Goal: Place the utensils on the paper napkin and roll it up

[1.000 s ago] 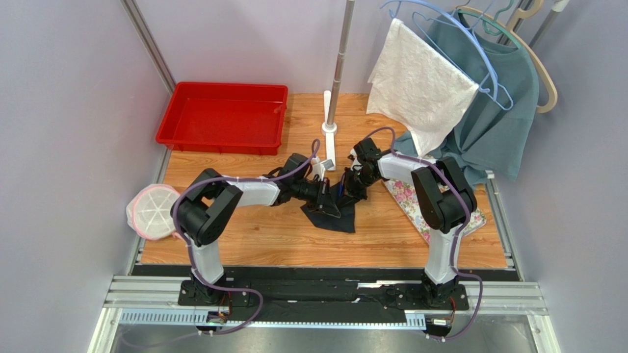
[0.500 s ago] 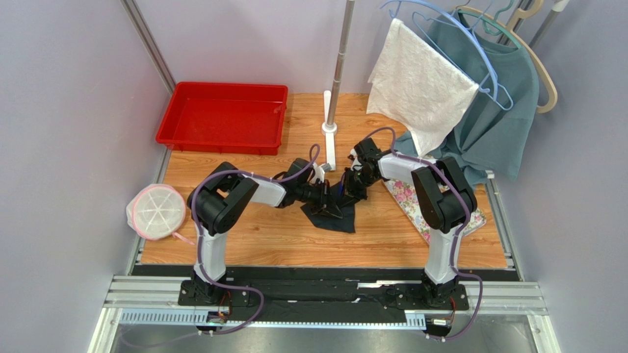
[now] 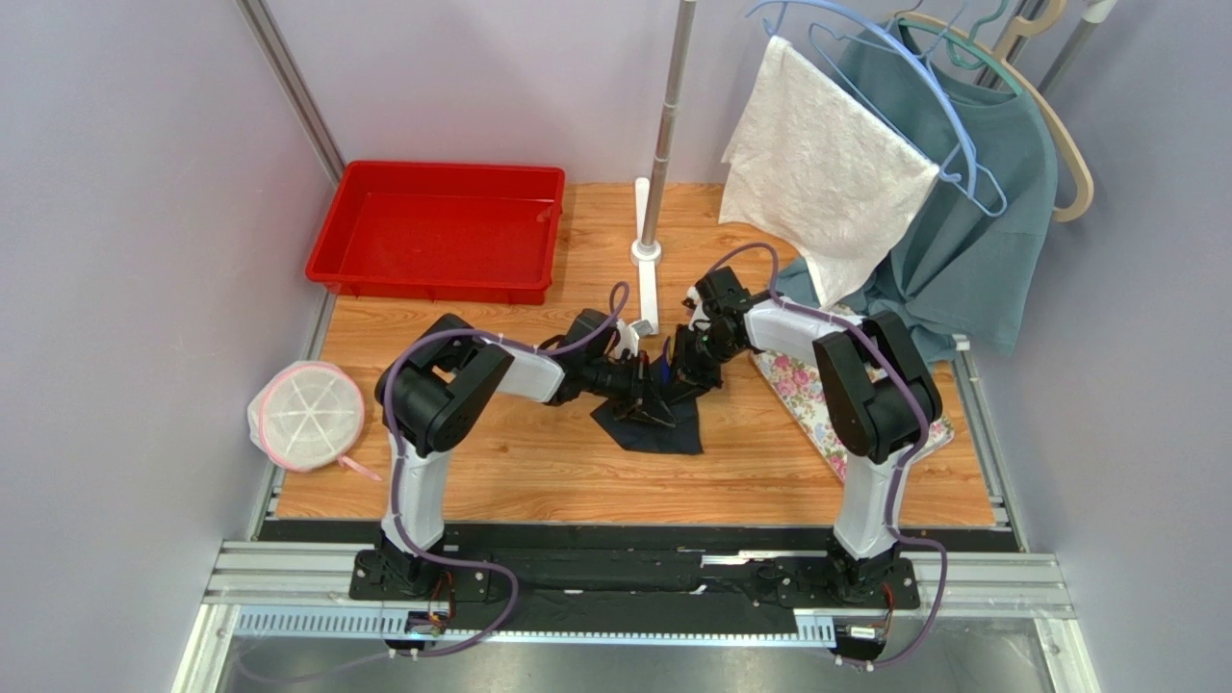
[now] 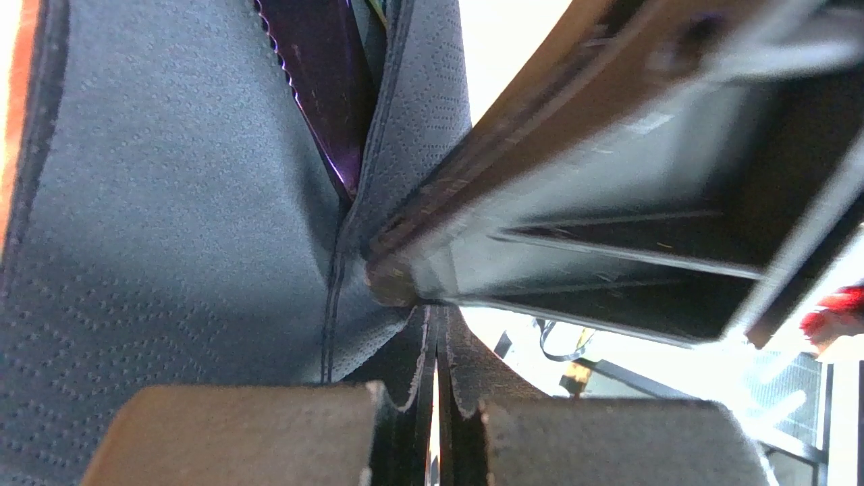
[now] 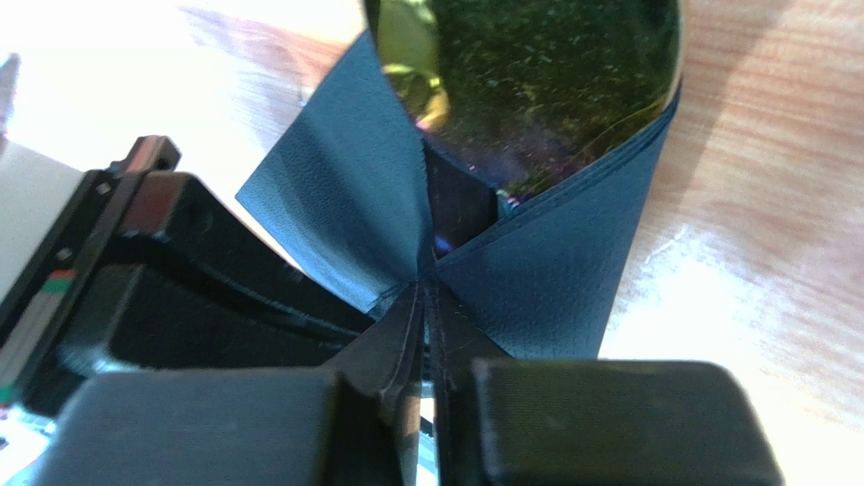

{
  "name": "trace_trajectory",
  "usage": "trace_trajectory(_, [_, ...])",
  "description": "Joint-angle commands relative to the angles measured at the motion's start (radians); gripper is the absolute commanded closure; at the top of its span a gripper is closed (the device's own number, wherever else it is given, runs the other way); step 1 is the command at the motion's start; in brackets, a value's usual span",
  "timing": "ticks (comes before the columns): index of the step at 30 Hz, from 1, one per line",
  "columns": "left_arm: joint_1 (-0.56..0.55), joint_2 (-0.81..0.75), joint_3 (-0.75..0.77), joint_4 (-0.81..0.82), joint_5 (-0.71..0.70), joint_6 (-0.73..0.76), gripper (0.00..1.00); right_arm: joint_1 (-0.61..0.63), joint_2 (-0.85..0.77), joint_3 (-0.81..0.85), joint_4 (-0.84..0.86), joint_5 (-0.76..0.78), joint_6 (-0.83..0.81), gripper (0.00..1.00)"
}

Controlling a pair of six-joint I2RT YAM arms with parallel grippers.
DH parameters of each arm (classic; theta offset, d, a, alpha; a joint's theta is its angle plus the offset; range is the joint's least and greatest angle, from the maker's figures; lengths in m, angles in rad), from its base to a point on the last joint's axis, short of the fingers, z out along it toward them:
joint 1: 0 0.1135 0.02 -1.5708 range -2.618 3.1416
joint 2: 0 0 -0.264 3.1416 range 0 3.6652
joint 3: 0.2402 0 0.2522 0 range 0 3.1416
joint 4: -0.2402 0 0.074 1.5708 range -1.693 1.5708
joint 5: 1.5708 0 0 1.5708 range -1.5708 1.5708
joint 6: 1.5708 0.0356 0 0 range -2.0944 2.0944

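Mid-roll, left fingers and right fingers clamp the paper napkin around the utensils; next likely needs coordinated turning.

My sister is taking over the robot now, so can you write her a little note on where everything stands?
Left claw: shut, pinching a fold of the paper napkin.
Right claw: pinching the same napkin from the other side.
Utensils: wrapped inside the folded napkin on the wooden table, with a shiny gold end showing.
Done: utensils are on the napkin and it is folded over them.
Left: finish rolling it up.
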State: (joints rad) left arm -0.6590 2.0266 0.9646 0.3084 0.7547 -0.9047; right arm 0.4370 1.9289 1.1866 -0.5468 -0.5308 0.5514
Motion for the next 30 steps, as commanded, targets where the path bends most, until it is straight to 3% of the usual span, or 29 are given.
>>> trace_trajectory(1, [0.009,0.061,-0.009,-0.087,-0.133,0.065,1.0,-0.004,-0.07,0.041,-0.025,0.012,-0.033,0.84])
trace_trajectory(9, [0.013,0.064,0.019,-0.199,-0.12,0.188,1.0,0.011,-0.073,0.013,-0.019,0.017,-0.036,0.83])
trace_trajectory(19, [0.013,0.063,0.071,-0.305,-0.103,0.322,1.0,0.02,0.028,-0.013,0.047,0.107,-0.045,0.91])
trace_trajectory(30, [0.065,-0.173,-0.03,-0.138,-0.002,0.273,0.86,-0.021,0.041,-0.096,0.027,0.15,0.001,0.97])
